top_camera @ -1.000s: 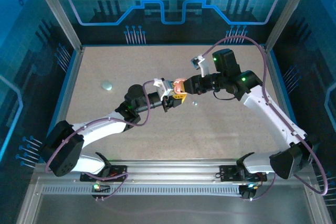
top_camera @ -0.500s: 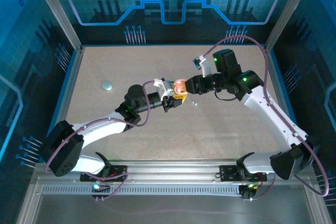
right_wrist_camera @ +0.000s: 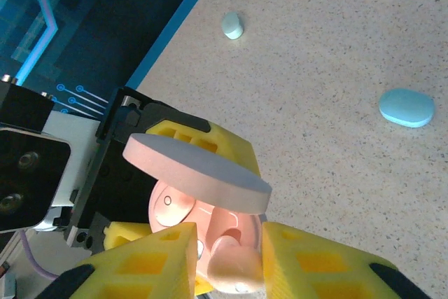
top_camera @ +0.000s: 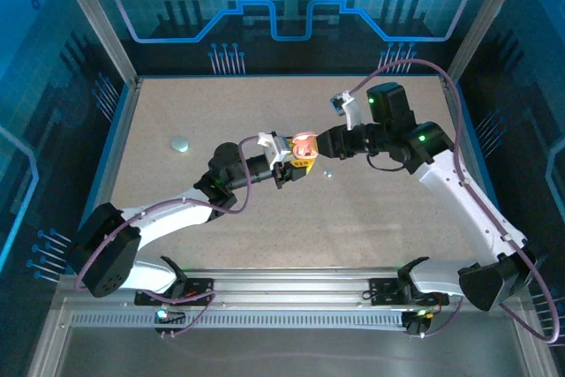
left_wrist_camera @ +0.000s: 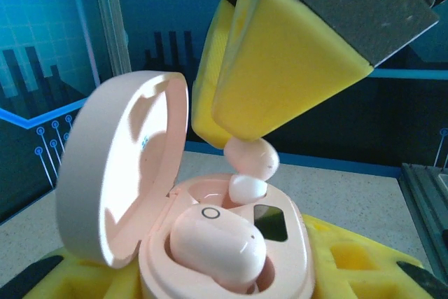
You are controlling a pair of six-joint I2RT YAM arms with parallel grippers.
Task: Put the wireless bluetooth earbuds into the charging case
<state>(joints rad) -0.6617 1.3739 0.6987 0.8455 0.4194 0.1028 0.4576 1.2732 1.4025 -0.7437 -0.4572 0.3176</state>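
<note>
**Remote test bench:** My left pincer [top_camera: 294, 165] gripped the pink case [left_wrist_camera: 297, 246] between closed yellow pads [left_wrist_camera: 357, 264], lid [left_wrist_camera: 119, 173] tipped back, over the middle of the surface [right_wrist_camera: 336, 54]. A first earbud [left_wrist_camera: 217, 243] sat in the near well. My right pincer [right_wrist_camera: 227, 260], closed to a narrow gap on the second earbud [left_wrist_camera: 253, 157], hung it directly above the case, its white tip just over the free well [left_wrist_camera: 274, 216]. I could not tell whether tip and well were touching. A blue case [right_wrist_camera: 406, 108] and a loose blue earbud [right_wrist_camera: 232, 25] lay well apart on the surface beyond.

The step in hand, as I judged it, was seating the second earbud. To do it well I would bring it straight down, slowly, tip leading and body turned to match the well's outline. The right pincer's fingers [left_wrist_camera: 294, 68] would need to stay off the lid and the first earbud. I would hold the left grip firm so the case could not twist, and release only once the bud sank level with its twin. Then I would lift off vertically so nothing dragged it back out.
</note>
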